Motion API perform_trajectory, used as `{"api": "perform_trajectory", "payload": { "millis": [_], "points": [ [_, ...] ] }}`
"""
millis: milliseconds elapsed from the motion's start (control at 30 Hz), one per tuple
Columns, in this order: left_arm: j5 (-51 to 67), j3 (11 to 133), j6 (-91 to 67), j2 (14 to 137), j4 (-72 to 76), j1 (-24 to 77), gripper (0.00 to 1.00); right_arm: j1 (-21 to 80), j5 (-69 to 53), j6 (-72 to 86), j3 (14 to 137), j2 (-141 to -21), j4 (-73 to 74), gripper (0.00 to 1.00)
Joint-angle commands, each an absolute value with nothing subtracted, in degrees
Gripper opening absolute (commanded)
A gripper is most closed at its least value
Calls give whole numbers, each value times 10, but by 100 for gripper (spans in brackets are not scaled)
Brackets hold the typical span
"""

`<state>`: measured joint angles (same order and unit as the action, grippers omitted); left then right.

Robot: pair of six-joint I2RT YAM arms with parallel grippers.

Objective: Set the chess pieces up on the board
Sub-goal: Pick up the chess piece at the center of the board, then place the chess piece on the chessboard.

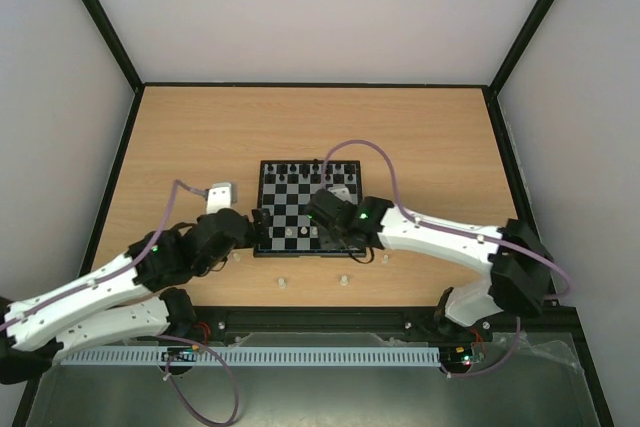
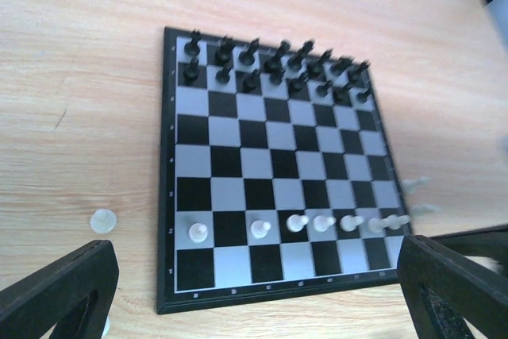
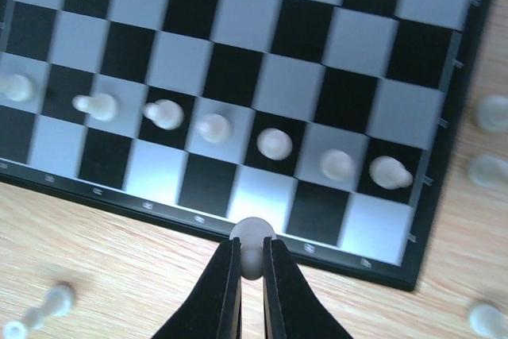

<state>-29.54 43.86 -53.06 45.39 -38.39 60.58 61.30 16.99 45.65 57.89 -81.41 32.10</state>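
Right gripper [image 3: 252, 250] pinched tight around whitish chess piece [image 3: 252, 232], above board [image 3: 429, 220] near rim.

The table [image 1: 420, 137] in front of me is light brown wood with a thin black edge [image 1: 310, 85] round it. Plain white walls [image 1: 320, 7] stand at its back and sides. Close to me runs a long white strip [image 1: 300, 357] with little slots, and a shiny see-through sheet [image 1: 330, 397] lies beside it.
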Motion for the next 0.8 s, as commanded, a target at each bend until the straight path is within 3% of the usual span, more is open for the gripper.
{"api": "perform_trajectory", "payload": {
  "millis": [0, 267, 767],
  "points": [
    [-318, 441, -540, 379, -412, 610, 99, 626, 156, 417, 658, -885, 344, 1],
    [-325, 465, -545, 267, -438, 610, 99, 642, 123, 381, 806, -1040, 348, 1],
    [-324, 480, -541, 240, -461, 610, 99, 650, 101, 369, 944, -1202, 375, 1]
  ]
}}
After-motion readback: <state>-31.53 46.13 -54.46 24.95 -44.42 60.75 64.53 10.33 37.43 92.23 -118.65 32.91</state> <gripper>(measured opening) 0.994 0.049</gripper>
